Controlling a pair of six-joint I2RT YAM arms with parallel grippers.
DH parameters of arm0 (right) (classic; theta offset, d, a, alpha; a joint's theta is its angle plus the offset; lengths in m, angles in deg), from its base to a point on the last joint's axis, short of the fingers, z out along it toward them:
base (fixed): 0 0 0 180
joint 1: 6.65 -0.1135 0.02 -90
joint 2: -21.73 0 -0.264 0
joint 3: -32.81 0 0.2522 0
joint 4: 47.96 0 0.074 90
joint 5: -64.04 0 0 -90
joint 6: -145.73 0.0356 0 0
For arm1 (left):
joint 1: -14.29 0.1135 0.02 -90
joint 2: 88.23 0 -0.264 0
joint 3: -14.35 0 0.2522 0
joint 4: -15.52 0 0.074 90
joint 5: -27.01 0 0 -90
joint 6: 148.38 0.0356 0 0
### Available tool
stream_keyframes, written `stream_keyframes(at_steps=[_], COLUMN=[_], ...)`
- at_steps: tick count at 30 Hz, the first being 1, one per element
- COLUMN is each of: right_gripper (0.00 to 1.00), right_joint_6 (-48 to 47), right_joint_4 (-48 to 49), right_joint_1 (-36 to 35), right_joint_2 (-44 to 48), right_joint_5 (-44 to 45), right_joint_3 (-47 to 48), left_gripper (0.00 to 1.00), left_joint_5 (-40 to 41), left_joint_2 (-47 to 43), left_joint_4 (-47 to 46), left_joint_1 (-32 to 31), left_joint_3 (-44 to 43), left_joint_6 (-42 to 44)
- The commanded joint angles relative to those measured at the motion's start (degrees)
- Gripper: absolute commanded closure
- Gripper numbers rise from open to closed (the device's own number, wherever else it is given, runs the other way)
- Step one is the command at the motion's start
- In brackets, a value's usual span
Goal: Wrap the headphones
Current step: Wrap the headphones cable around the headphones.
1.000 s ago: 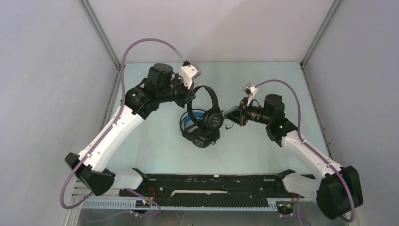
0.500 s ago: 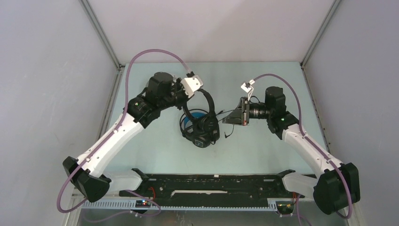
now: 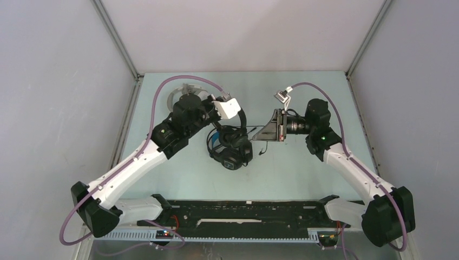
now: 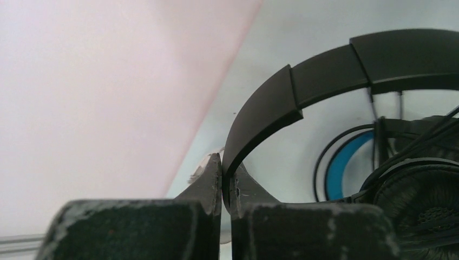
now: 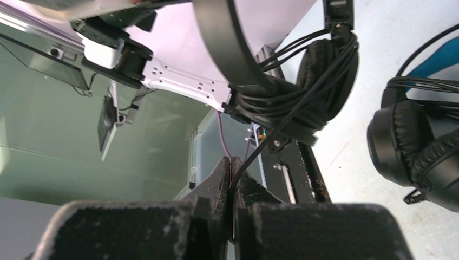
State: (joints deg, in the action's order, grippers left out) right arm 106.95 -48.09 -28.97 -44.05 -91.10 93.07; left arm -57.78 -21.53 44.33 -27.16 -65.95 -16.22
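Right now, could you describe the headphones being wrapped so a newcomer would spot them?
Look at the table centre, between the arms. The held headphones hang by their headband from the left gripper, cable wound round the ear cups and running to the right gripper; the blue-lined set lies ungripped beside them.

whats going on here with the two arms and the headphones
The left claw pinches the headband of a black headphone set, holding it up. The right claw is shut on its cable, much of it already wound around the ear cups. Another black set with blue lining lies on the table below.
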Motion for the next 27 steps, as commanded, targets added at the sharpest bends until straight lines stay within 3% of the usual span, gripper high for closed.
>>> stream_keyframes(at_steps=[1, 6, 11, 20, 27], right_gripper=[0.95, 0.95, 0.97, 0.95, 0.91], right_joint_6=[9.3, 16.5, 17.3, 6.0, -3.0], right_joint_4=[11.5, 18.8, 19.3, 4.5, -6.6], right_joint_1=[-0.7, -2.5, -3.3, -8.2, -12.0], right_joint_2=[0.5, -0.3, -1.8, -4.6, -6.5], right_joint_5=[-0.5, 3.7, 8.9, 19.7, 28.7], right_joint_3=[2.5, 2.5, 2.9, 10.5, 14.3], left_gripper=[1.0, 1.0, 1.0, 1.0, 1.0], left_joint_5=[10.7, 16.0, 23.0, 33.9, 36.4], left_joint_2=[-0.6, 1.2, 4.4, 12.3, 11.7], left_joint_4=[-4.5, -5.6, -2.4, 13.4, 14.7], left_joint_1=[-0.7, -0.9, -1.9, -2.5, -3.7], left_joint_3=[2.1, -0.4, -5.6, -20.2, -21.8], left_joint_6=[8.4, 3.3, -6.1, -28.2, -40.6])
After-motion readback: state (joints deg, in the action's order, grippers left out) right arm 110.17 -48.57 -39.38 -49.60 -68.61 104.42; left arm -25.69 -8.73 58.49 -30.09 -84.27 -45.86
